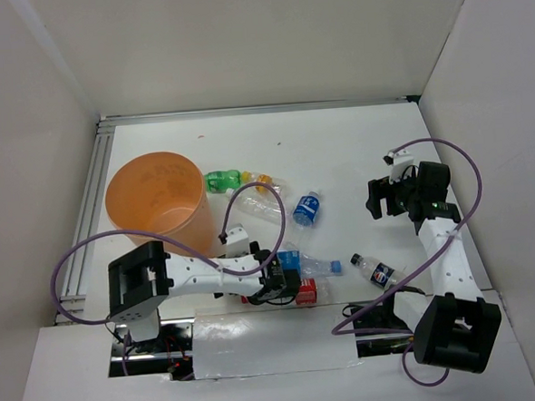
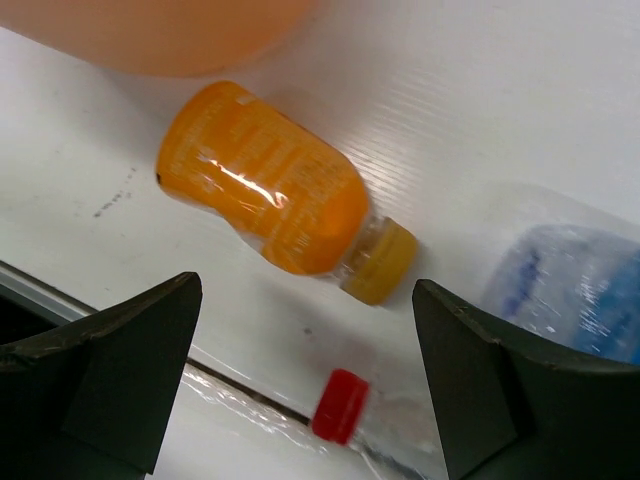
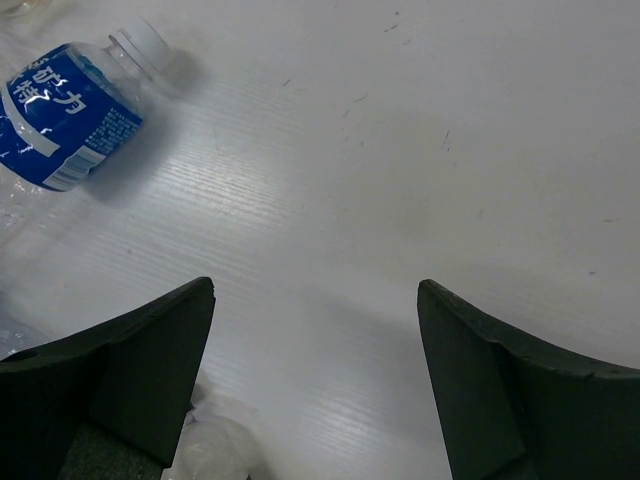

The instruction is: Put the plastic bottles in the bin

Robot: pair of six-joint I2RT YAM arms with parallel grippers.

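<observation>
The orange bin (image 1: 159,203) stands at the left; its wall shows at the top of the left wrist view (image 2: 170,35). Bottles lie on the table: a green one (image 1: 221,179), a blue-labelled one (image 1: 307,208), a dark-labelled one (image 1: 377,272) and a red-labelled one (image 1: 306,294). My left gripper (image 1: 286,279) is open and empty above an orange bottle (image 2: 265,195) and a red-capped bottle (image 2: 338,405). My right gripper (image 1: 382,201) is open and empty over bare table, right of the blue-labelled bottle (image 3: 65,115).
A clear bottle (image 1: 259,206) and a blue-capped clear bottle (image 1: 315,266) lie mid-table. A yellow-capped bottle (image 1: 259,179) lies beside the green one. White walls close in the table on three sides. A metal rail (image 1: 91,207) runs along the left edge.
</observation>
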